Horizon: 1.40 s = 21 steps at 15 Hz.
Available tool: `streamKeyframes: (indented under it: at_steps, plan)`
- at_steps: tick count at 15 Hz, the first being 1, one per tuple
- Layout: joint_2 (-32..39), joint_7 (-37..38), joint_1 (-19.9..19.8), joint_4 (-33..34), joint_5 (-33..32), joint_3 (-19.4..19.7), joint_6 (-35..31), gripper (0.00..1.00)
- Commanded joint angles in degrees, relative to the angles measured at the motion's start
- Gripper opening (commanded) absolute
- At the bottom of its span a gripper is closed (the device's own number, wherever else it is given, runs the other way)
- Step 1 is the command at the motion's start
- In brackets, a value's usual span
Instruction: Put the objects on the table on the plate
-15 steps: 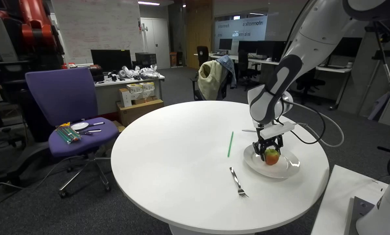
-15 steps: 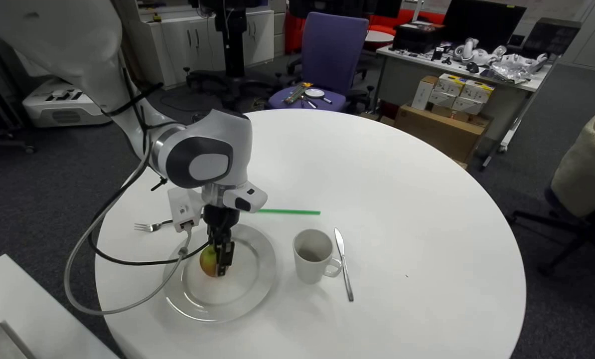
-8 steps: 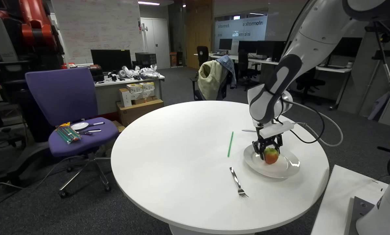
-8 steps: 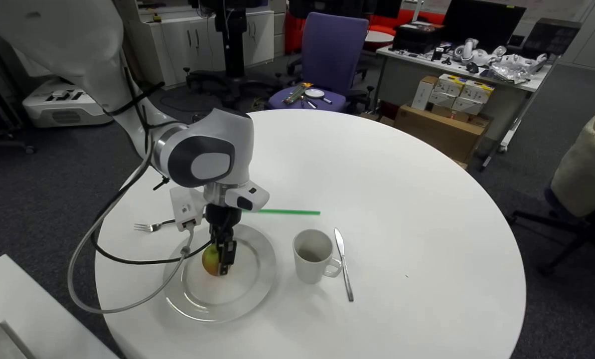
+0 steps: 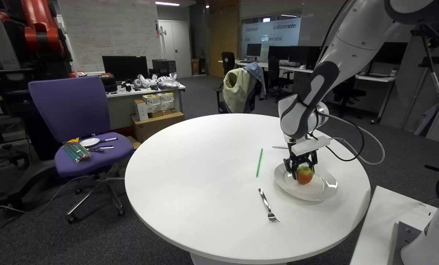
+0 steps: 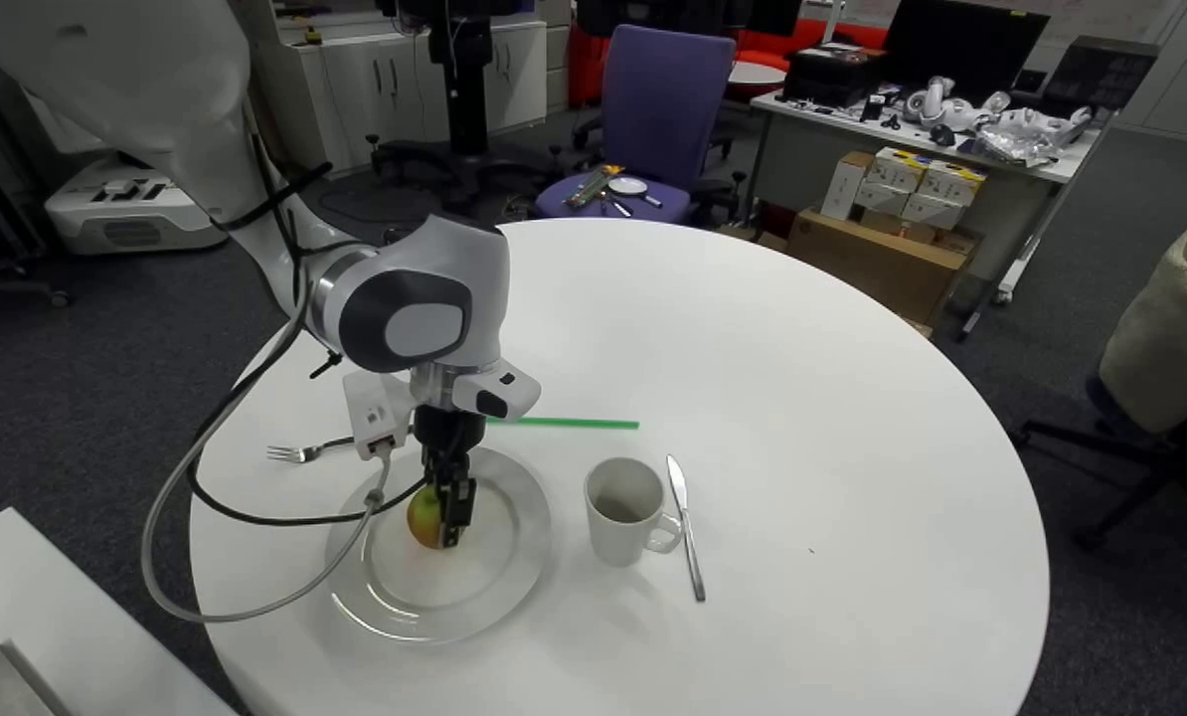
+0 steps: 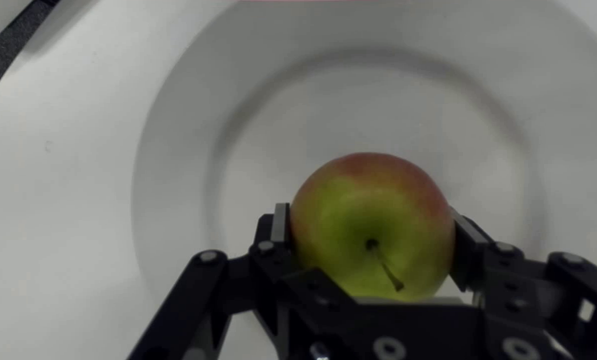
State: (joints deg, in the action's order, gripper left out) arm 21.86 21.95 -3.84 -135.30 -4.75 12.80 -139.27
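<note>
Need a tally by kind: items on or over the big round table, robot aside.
Cutlery: 2 (fork, knife)
Dishes: 2 (plate, mug)
Fruit: 1 (apple)
Sticks: 1 (green stick)
Total: 6

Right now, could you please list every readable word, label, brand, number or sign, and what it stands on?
"informatics", repeated on the window, partly blurred.
Whiteboard: marks too faint to read.
Boxes: labels too small to read.
None seen on plate, apple or mug.
</note>
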Motion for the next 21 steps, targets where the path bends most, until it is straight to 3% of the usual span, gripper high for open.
streamKeyframes:
  at_steps: [1,2,3,4,6,13,16,21]
  plan:
    - [0.47,1.46,0.44,1.48,-0.59,0.96,0.78,0.49]
    - [0.61,1.49,0.46,1.68,-0.57,0.99,0.79,0.49]
    - [0.69,1.60,0.53,1.82,-0.56,1.02,0.84,0.62]
    - [0.78,1.69,0.58,1.96,-0.57,1.04,0.88,0.94]
    - [1.03,1.94,0.69,2.23,-0.59,1.05,0.92,1.00]
    - [0.55,2.22,1.00,2.66,-0.21,0.78,0.91,1.00]
    - [-4.72,-2.58,-0.15,0.16,3.93,-2.54,0.40,1.00]
    - [-14.44,-5.08,2.26,-3.05,6.21,-6.88,-0.12,1.00]
